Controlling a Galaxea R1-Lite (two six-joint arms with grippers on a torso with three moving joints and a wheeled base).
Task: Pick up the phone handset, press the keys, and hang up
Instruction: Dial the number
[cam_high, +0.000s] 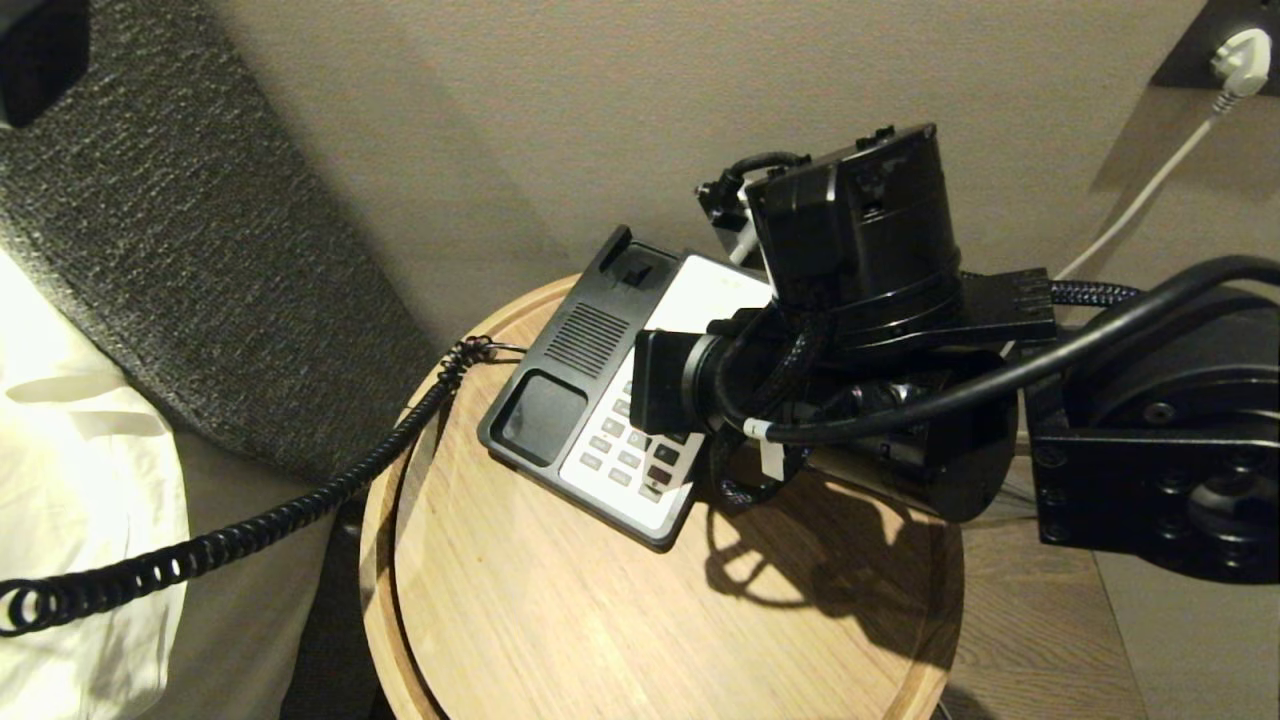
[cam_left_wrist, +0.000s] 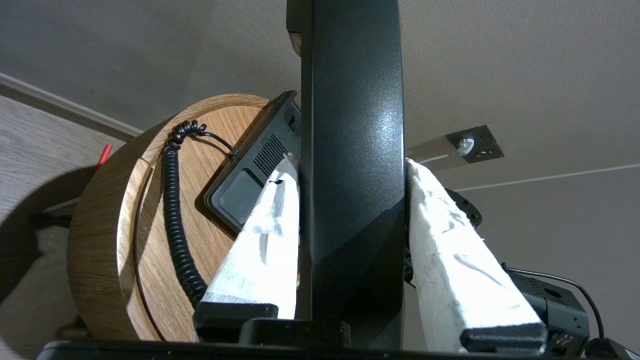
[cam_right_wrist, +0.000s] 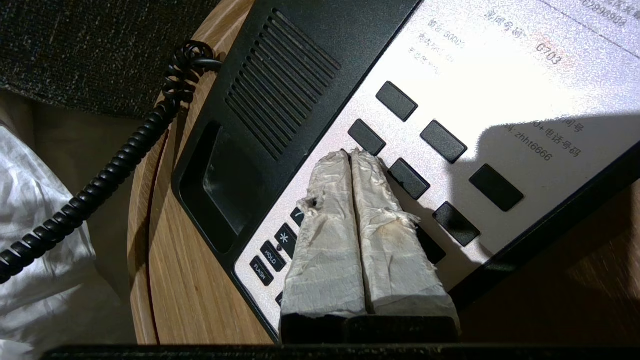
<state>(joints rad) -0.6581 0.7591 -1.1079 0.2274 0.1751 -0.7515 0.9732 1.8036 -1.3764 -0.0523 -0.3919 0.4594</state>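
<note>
The left gripper, w/ white-taped fingers, is clamping the long glossy black plastic phone handset across its middle, holding it lifted off the base and away from the round wooden side table. In the head view this gripper isn't showing; the black coiled cord is trailing off the table's left edge toward it.

The right gripper, fingers pressed together w/ no gap, is pointing its taped tips down at the keypad of the black-and-white desk phone base, tips sitting at the edge of a dark rectangular key. Can't tell whether it's actually touching.

Risks, as I'm reading it:
- Tips are straddling key edges, so a push may be landing btwn keys or hitting two at once.
- Base is light-looking, lying angled near the table edge; a hard or slanted press could be sliding or tipping it.
- Cord is stretching off the table; more pull from the left arm could be dragging the base.
- Handset grip is narrow on glossy plastic; may be slipping or rotating.

Count: 1 handset, 1 base, 1 cord, 1 table, 2 grippers; about 7 blank dark keys plus a few labelled ones (HOLD, FLASH, star) visible in the right wrist view.
</note>
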